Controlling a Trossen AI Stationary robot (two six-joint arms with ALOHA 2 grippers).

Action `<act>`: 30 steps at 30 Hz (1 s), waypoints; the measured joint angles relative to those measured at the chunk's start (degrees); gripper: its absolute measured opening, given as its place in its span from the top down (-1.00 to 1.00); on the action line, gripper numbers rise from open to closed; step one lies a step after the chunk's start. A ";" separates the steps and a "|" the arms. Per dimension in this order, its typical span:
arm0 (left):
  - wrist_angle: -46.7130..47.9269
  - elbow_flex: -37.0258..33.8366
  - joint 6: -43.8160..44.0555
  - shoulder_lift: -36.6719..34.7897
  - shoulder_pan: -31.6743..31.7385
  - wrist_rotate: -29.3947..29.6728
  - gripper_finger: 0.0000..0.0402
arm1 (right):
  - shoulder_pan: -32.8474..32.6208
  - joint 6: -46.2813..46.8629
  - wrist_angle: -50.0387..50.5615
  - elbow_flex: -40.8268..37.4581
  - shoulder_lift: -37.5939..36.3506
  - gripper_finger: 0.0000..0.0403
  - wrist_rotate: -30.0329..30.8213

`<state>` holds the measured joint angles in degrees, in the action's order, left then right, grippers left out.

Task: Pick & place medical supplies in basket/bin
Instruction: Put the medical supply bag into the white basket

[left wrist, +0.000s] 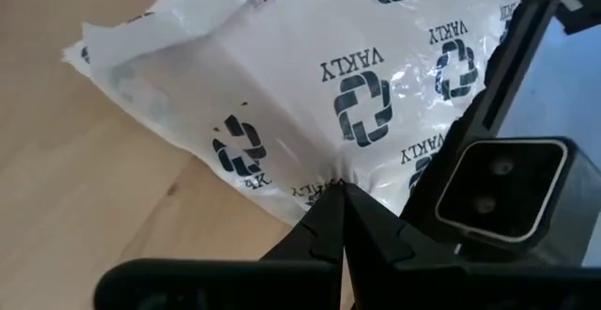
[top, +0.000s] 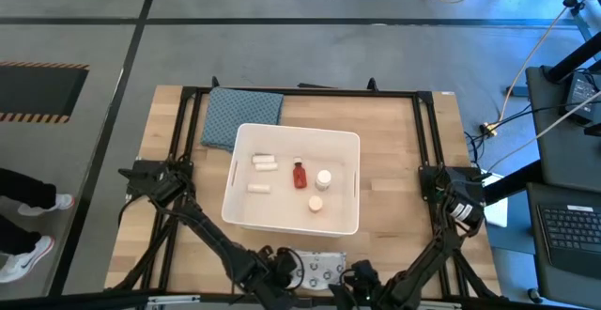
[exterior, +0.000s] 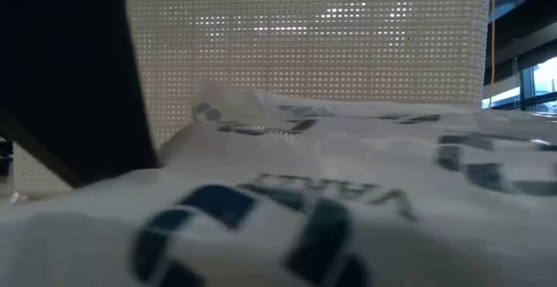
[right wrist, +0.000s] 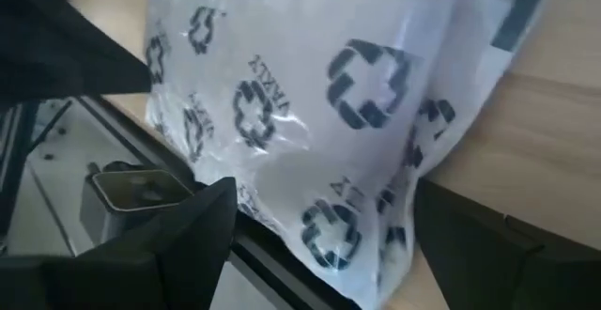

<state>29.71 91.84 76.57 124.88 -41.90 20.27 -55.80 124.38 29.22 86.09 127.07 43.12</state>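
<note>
Bin [top: 246, 211] sits mid-table, white tub, touching the blue-grey cloth [top: 240, 115] at its far-left corner. Inside it: two short white tubes [top: 264, 162] side by side, one more tube [top: 258, 188] nearer the front, red-brown bottle [top: 300, 175] in the middle, two white round-capped bottles [top: 323, 178] to its right. One item is not binned: silvery plastic packet [top: 317, 270] with dark cross logos, lying at the table's near edge between the two grippers. Left gripper [left wrist: 340, 202] is on it, fingers pinched together on the packet's edge. Right gripper [right wrist: 319, 244] is beside the same packet, fingers spread wide on either side of it, not gripping. Low view is mostly blocked by the packet, with the bin's wall behind.
</note>
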 joint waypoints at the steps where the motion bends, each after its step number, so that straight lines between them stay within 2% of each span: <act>1: -0.65 -0.27 -0.16 0.00 0.09 -0.07 0.99 | 0.14 -0.61 -1.33 -0.59 -0.03 -0.55 0.45; 5: -1.66 -0.41 -1.81 0.00 0.65 -1.01 0.99 | 0.71 -2.45 -5.62 -2.88 -0.25 -0.55 1.45; 9: -1.63 -0.41 -3.67 0.00 1.31 -2.47 0.99 | 1.34 -2.37 -5.01 -3.17 -0.31 -0.55 0.95; 16: -1.61 -0.41 -4.46 0.00 2.57 -4.42 0.99 | 2.56 -13.51 -4.49 -3.31 -1.08 -0.55 -0.85; 24: -1.74 -0.45 -6.79 0.00 3.69 -6.89 0.99 | 3.64 -16.35 -6.16 -3.50 -1.19 -0.55 -1.19; 30: -1.68 -0.49 -7.35 0.07 3.77 -7.31 0.99 | 3.64 -18.33 -7.06 -3.62 -1.21 -0.38 0.09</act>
<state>28.03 91.35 69.23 124.95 -38.14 12.96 -52.16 106.05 22.16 82.47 125.86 43.21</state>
